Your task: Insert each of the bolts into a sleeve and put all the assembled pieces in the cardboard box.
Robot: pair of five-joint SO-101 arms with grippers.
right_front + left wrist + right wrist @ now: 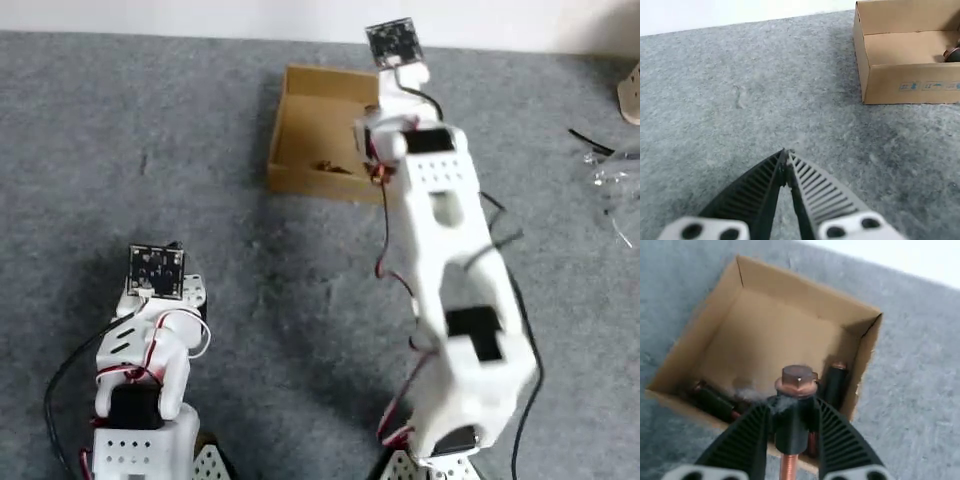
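So the right hand (792, 409) is clamped on a black sleeve (791, 432) with a copper bolt (796, 380) through it, hanging over the cardboard box (805, 292), where a few finished pieces (715, 401) lie inside. The left hand (786, 159) is closed on nothing, low over the fuzzy grey tabletop (715, 100), well apart from the box. A plain white wall (200, 15) runs along the far edge.

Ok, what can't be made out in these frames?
- High view: the right arm covers part of the box; its contents are too small to count.
- Right wrist view: the claw and held piece hide some pieces in the box.
- Left wrist view: the box is cut off by the edge.
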